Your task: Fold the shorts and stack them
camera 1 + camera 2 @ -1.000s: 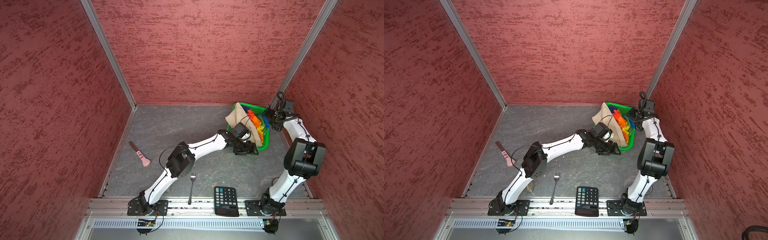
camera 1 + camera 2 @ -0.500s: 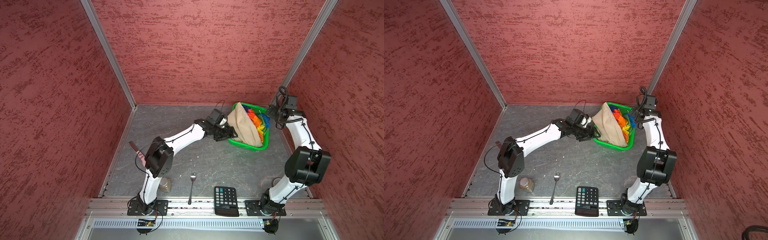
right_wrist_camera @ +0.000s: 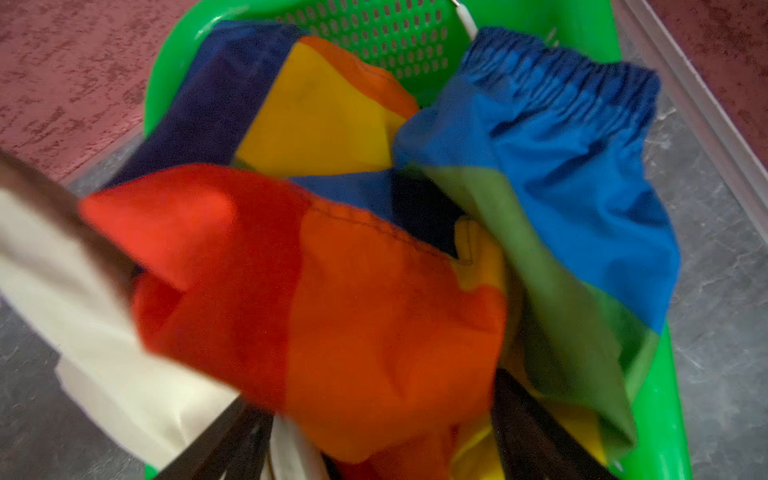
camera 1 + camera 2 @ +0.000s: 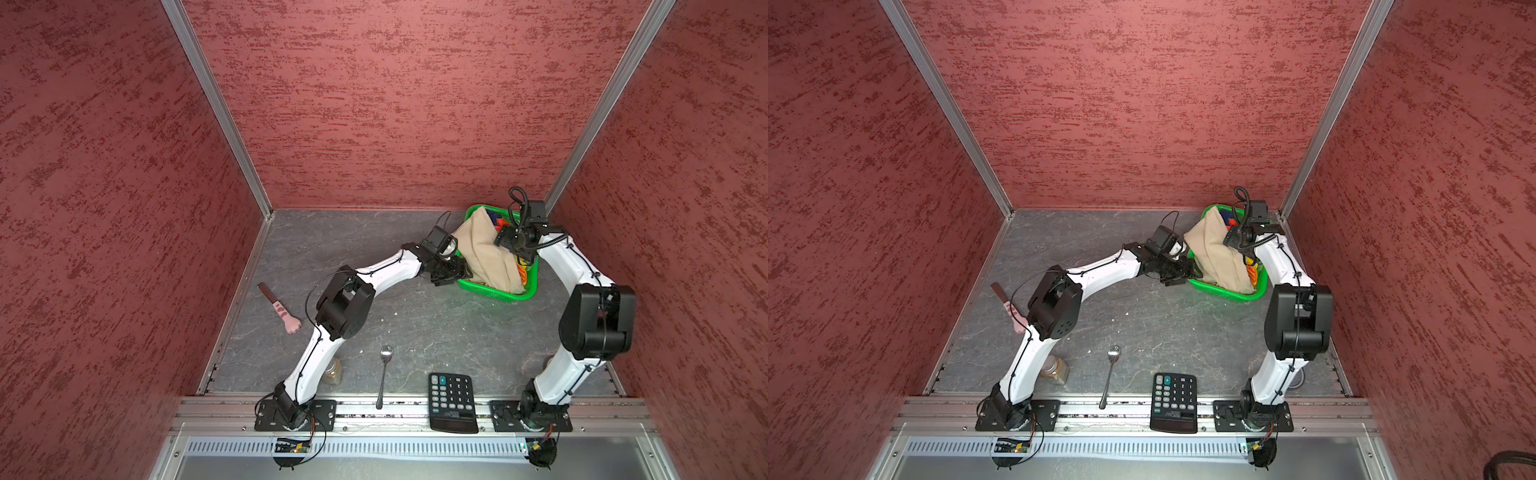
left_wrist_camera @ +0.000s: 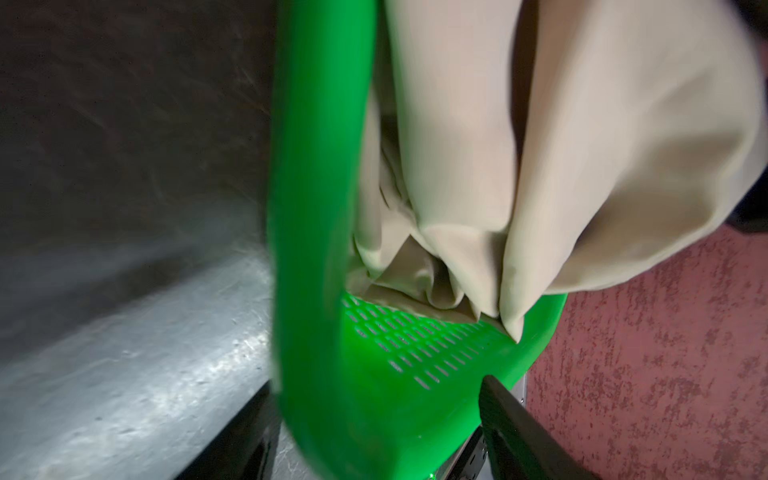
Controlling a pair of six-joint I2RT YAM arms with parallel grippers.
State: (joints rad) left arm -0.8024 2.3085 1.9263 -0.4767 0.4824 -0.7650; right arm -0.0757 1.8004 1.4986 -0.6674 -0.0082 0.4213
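Since half a second earlier, the right gripper [image 4: 508,243] has moved from beyond the far-right rim of the basket [image 4: 494,294] to above its contents. The left arm [image 4: 345,307] has swung its elbow nearer the basket, while the left gripper [image 4: 460,272] stays at the basket's left rim. Both pairs of shorts lie crumpled and unfolded in the basket. Beige shorts [image 4: 482,253] fill its left side and spill over the left rim; rainbow shorts [image 3: 374,291] are bunched along its right side. Left fingers [image 5: 523,436] stand wide, one on either side of the basket's wall; whether they press it cannot be told. Right fingers [image 3: 536,436] stand apart with orange fabric of the rainbow shorts between them; the blurred view does not show whether they grip it. Well apart from the basket, toward the arm bases, a calculator [image 4: 452,401], spoon [image 4: 386,353] and jar [image 4: 336,372] rest on the table [image 4: 436,332]. A pink-handled tool [image 4: 284,311] lies far to the basket's left.
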